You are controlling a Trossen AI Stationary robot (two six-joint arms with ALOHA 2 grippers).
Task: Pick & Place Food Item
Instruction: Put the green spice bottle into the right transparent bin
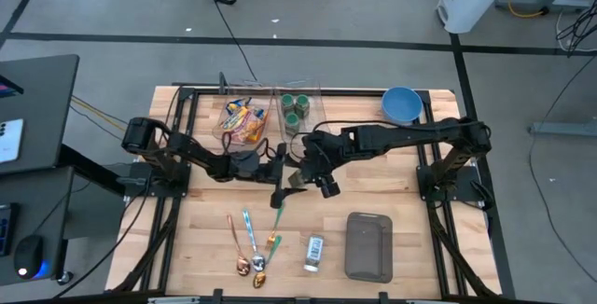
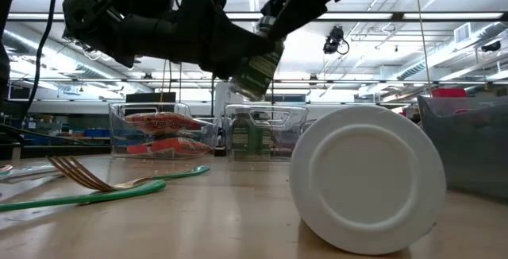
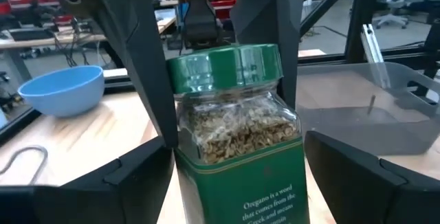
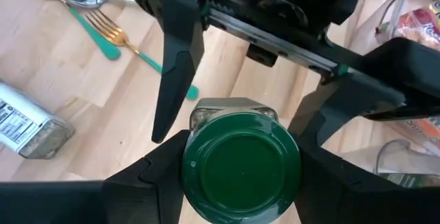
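A: Starting with the bench (image 1: pixel 401 206): why do both arms meet over its middle?

B: It looks like a handover in mid-air. The oregano jar (image 3: pixel 237 141) hangs above the wood, between the clear bins (image 1: pixel 270 108) at the back and the cutlery (image 1: pixel 254 243) at the front, touching neither.

A: Who holds it?

B: The right claw (image 4: pixel 240 162), I'd say. In its own wrist view the two dark fingers press against the green lid from either side, so it is clamped on the jar's top. The left claw (image 3: pixel 237 162) stands spread wide, one finger on each side of the glass body with clear gaps showing, gripping nothing.

A: Why by the lid?

B: My guess: that leaves the body free for the other claw, or for setting the jar down upright.

A: And the grey tray (image 1: pixel 368 246)?

B: Well apart, near the front edge, with a second spice jar (image 1: pixel 314 253) lying on its side just beside it. It may be the target, but I cannot tell.

A: The blue bowl (image 1: pixel 401 104)?

B: Sitting at the far corner, untouched.
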